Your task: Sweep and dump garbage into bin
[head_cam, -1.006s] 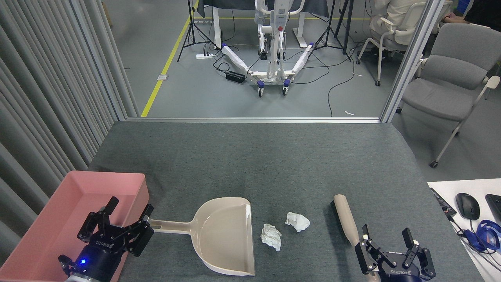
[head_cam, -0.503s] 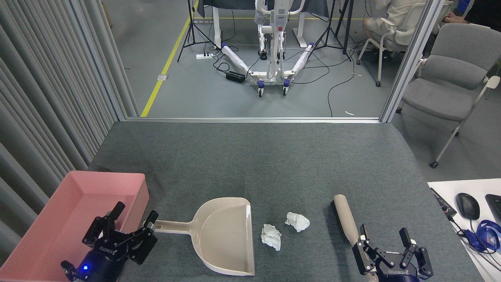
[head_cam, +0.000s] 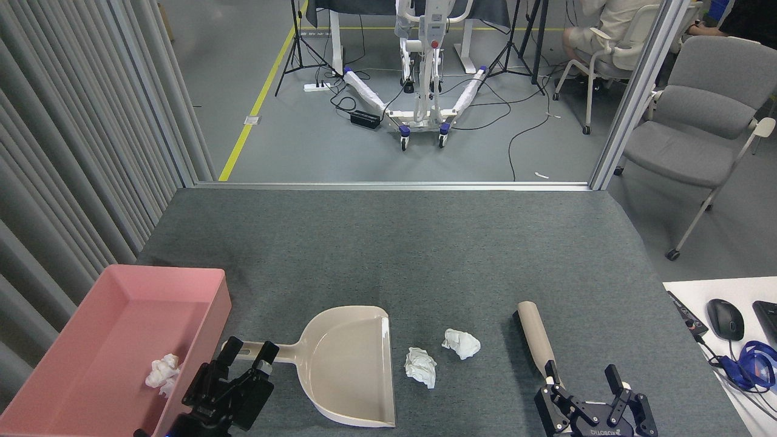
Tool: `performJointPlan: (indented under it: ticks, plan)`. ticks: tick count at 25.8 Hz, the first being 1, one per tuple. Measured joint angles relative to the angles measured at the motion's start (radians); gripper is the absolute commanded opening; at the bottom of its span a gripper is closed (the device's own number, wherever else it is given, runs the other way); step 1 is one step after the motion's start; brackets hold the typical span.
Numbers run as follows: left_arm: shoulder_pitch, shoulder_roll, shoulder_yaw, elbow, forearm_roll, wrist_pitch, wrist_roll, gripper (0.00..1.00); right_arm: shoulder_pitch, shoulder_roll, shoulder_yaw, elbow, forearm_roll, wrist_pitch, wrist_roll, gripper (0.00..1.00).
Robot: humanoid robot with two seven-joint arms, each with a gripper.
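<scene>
My left gripper over dustpan handle, fingers spread, seemingly not yet clamped. My right gripper fingers apart, well above brush handle. Two tissue wads on grey desk beside dustpan mouth; third wad inside pink bin, far left.

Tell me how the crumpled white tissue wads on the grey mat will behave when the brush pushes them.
Each crumpled white tissue wad looks loosely balled, so probably very light and likely to tumble or skip rather than slide. The grey felt-like mat looks rough and may snag it. Being soft, it would likely squash against the beige plastic dustpan.
</scene>
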Motion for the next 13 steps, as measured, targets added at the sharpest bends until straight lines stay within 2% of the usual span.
performJointPlan:
  ticks: [6,13]
  plan:
    - [0.015,-0.039,-0.020,0.063,0.081,0.012,-0.005,0.97,0.027,0.004,0.017,0.010,0.003,0.001,0.001,0.98]
    - [-0.004,-0.049,-0.022,0.153,0.185,0.049,-0.005,0.98,0.057,0.020,0.021,0.041,0.008,0.005,-0.007,0.98]
